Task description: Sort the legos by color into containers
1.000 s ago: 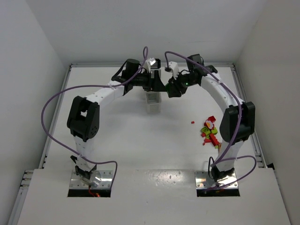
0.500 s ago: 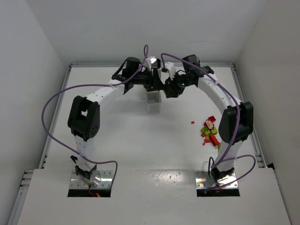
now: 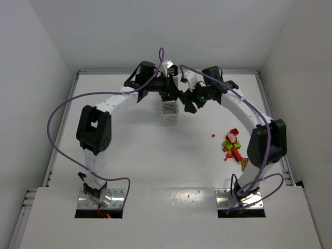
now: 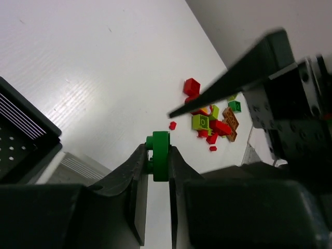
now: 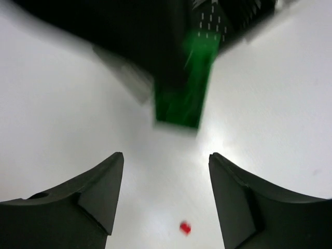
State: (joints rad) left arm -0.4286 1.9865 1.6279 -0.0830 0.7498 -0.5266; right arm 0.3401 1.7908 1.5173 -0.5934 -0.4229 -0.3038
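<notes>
Left gripper (image 4: 158,154): pinching green lego (image 4: 158,165) edgewise (a handover, likely), ready for binning.
Right gripper (image 5: 165,158): jaws wide, empty.

green lego (image 4: 157,155): pinched edge-on | legos pile (image 3: 233,146): loose, right side

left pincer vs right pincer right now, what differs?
Gap: left pincer fingers are nearly together, right pincer fingers wide apart. Load: left pincer grips a green lego; right pincer holds nothing. Both sit over the far middle of the table, near the white bin.
</notes>
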